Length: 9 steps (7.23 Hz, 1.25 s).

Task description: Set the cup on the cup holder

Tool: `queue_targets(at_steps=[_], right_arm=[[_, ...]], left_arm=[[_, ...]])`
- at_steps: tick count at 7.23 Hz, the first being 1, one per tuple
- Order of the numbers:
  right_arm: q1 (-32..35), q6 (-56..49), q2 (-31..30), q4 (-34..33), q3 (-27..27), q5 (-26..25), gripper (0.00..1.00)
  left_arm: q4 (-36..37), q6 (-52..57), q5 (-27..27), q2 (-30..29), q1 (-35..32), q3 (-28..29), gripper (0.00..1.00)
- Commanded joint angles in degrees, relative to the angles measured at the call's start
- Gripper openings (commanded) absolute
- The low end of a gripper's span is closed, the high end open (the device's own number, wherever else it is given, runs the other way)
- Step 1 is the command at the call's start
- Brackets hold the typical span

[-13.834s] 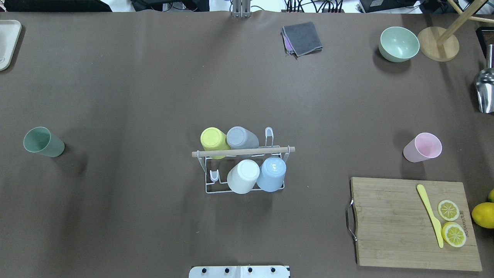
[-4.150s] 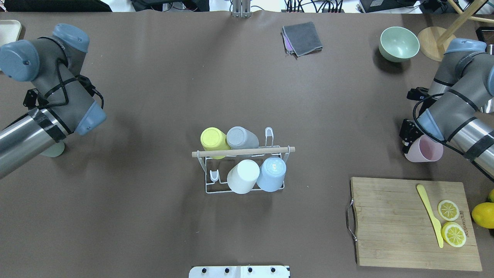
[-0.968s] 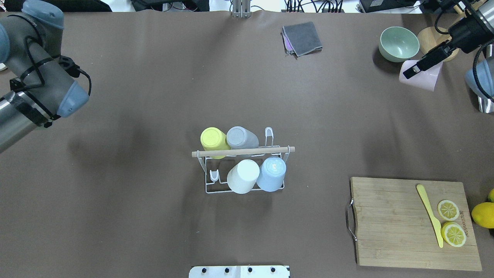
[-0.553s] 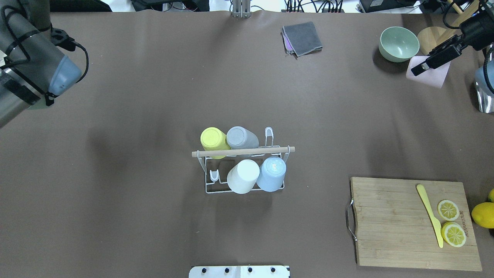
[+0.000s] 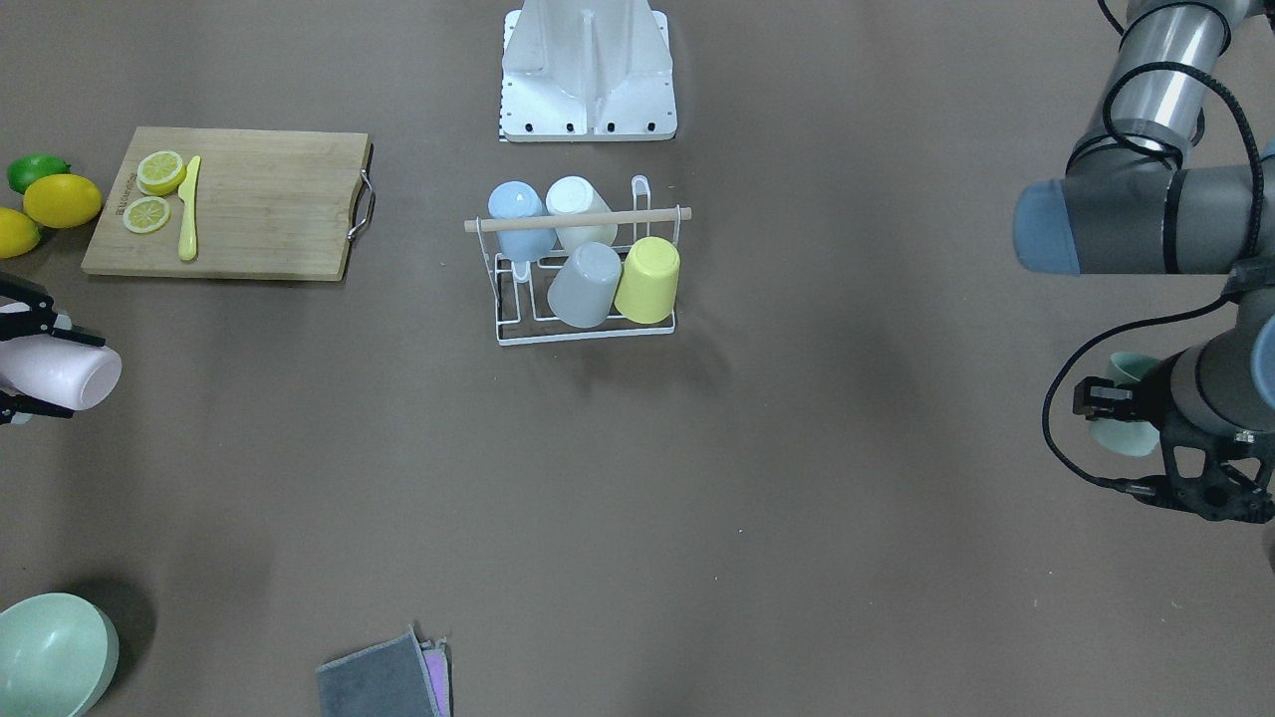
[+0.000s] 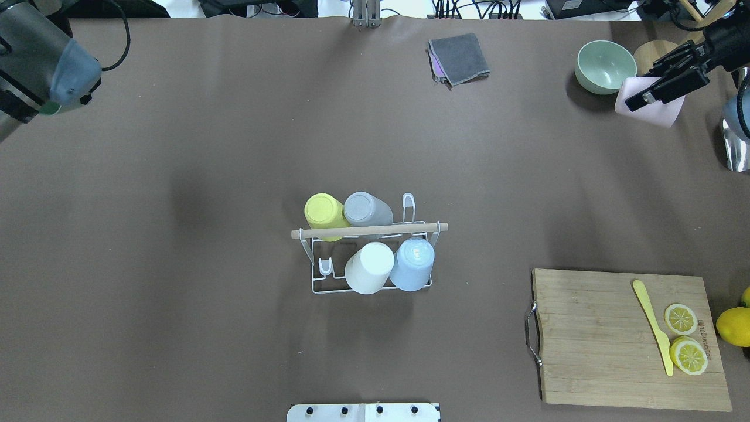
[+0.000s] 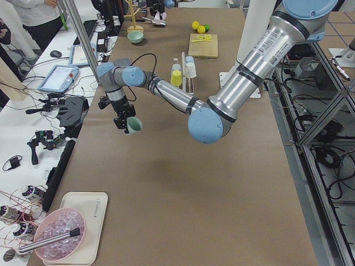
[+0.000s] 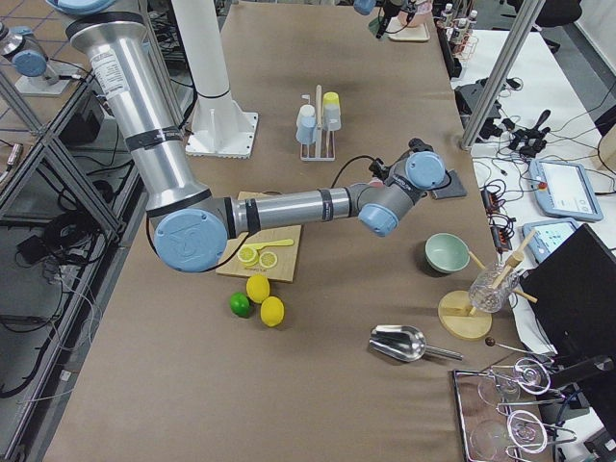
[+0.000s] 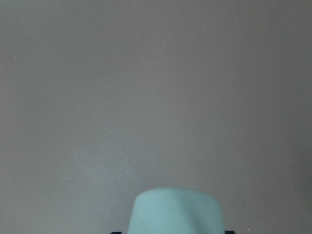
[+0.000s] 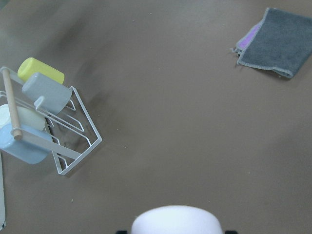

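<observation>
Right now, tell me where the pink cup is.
In the overhead view the pink cup is at the far right, gripped in the right pincer, just beside the green bowl.

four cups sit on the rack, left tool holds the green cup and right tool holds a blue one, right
One slip: the overhead view shows the right tool holding a pink cup, not blue. So four cups sit on the rack, the left tool holds the green cup, the right tool the pink one.
</observation>
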Motion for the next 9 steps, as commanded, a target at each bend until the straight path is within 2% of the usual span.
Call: queue_targets(at_steps=[1,4,7,9], right_arm=[[0.0,0.07,0.29,5.86,-0.03,-0.21,0.25],[-0.34,0.16,1.17,12.8,-0.03,-1.17,0.25],[-1.83,0.16,3.36,17.47,0.5,-1.62,0.25],[-3.15,0.25,4.07,21.07,0.59,-1.36,0.25]], left_arm=[[-8.04,-3.86,-0.08,0.06,-2.79,-0.29,0.47],[-22.53,-16.05,-2.0,0.85,-6.05,-3.45,0.47],[-27.99,-27.21,-1.93,1.11,-6.85,-13.97,0.47],[-41.4,-36.53,-1.66,3.91,-6.59,-17.33,0.47]])
